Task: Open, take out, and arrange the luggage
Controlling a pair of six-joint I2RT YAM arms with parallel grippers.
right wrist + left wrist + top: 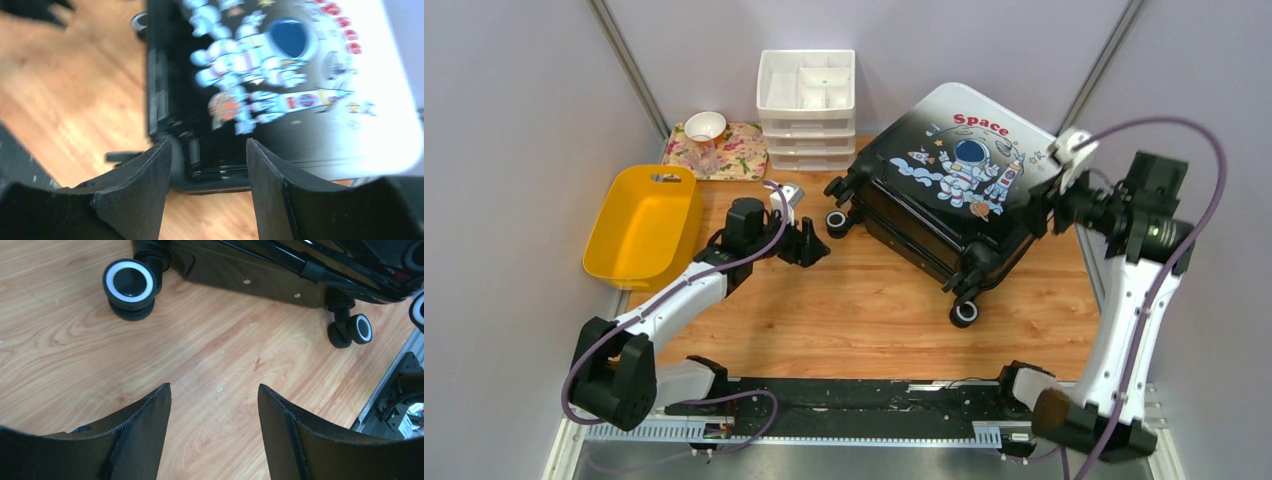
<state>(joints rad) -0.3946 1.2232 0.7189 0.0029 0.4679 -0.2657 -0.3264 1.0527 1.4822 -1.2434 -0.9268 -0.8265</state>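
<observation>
on my far left sits a yellow bin [639,225] at the table [864,310] edge, and behind it a flowered tray [734,155] carrying a white bowl [705,125]. next along the back wall stands a white drawer organizer [807,95], its top compartments showing from above

my left gripper [814,243] is stretched out low over the wood, pointing right toward the luggage [954,175] and stopping just short of its nearest wheel [836,222]. in the left wrist view the left gripper [214,387] has its fingers [150,420] spread wide with only bare table [65,340] between them, and it grips nothing. ahead of it i see the black lower edge of the luggage [250,265], one wheel [129,282] close by and another wheel [359,329] further off

the luggage lies flat on the right rear part of the table, lid down and closed, astronaut print facing up, turned at an angle so its wheels point toward the near left. a second wheel [964,313] sticks out at its near corner

my right gripper [1037,205] reaches in from the right and sits at the luggage's right edge. the right wrist view is blurred, but the right gripper [207,142] shows its fingers [145,180] held apart, with the dark corner of the luggage [280,75] in the gap ahead of them. i cannot tell whether either finger touches the shell
</observation>
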